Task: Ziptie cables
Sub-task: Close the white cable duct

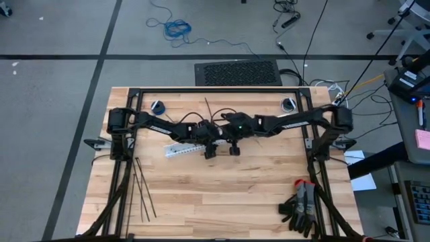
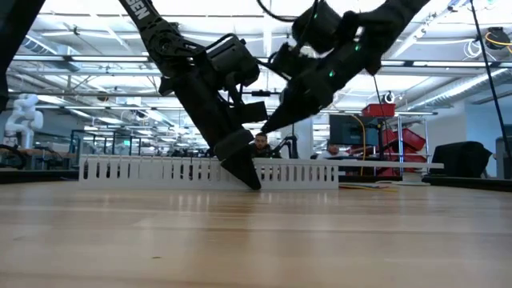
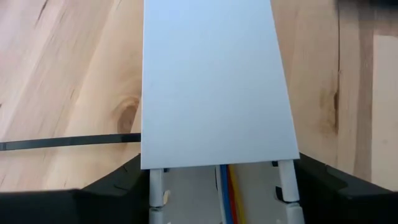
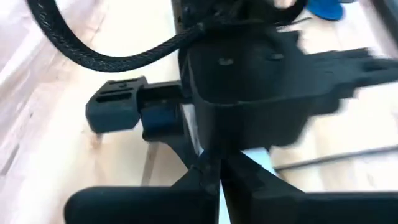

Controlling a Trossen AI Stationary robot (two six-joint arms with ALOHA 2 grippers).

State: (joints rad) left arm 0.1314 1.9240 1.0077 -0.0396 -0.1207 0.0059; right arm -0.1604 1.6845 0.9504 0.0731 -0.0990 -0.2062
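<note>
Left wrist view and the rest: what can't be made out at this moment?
- Left wrist view: the white duct cover hides most of the cables.
- High view: the arms cover the duct's right end.
- Right wrist view: the left arm's housing blocks everything beyond it.

Pale wooden table [image 3: 74, 74] — visible grain, knots, smooth matt white plastic duct [image 3: 211, 81], thin black ziptie [image 3: 68, 142]

Overhead and table-level cameras share the white duct [image 1: 183, 150]; both wrist cameras crowd it closely.
</note>
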